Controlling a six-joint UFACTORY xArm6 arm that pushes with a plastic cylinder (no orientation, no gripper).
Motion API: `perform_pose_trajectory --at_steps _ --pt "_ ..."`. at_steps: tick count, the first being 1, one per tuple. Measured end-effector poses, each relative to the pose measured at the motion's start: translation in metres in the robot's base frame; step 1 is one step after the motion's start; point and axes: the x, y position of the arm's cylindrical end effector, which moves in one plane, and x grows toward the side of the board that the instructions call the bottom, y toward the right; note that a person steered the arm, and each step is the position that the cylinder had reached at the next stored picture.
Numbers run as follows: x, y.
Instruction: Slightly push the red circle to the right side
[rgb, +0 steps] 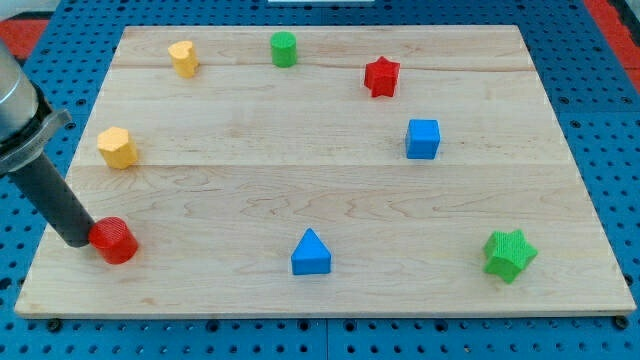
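The red circle (115, 240) lies near the lower left corner of the wooden board (330, 170). My tip (78, 240) is at the circle's left side, touching or almost touching it. The dark rod slants up to the view's upper left.
A yellow hexagon (117, 148) sits above the circle. A yellow heart (183, 58), a green cylinder (284, 49) and a red star (381, 76) stand along the top. A blue cube (422, 139), a blue triangle (311, 253) and a green star (509, 254) lie to the right.
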Motion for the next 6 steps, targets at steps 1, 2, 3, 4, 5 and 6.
perform_pose_trajectory --at_steps 1,2,3,4,5,6 --pt "0.023 -0.006" --pt "0.035 0.004" --pt "0.034 0.035" --pt "0.058 0.043" --pt "0.075 0.078" --pt "0.074 0.137"
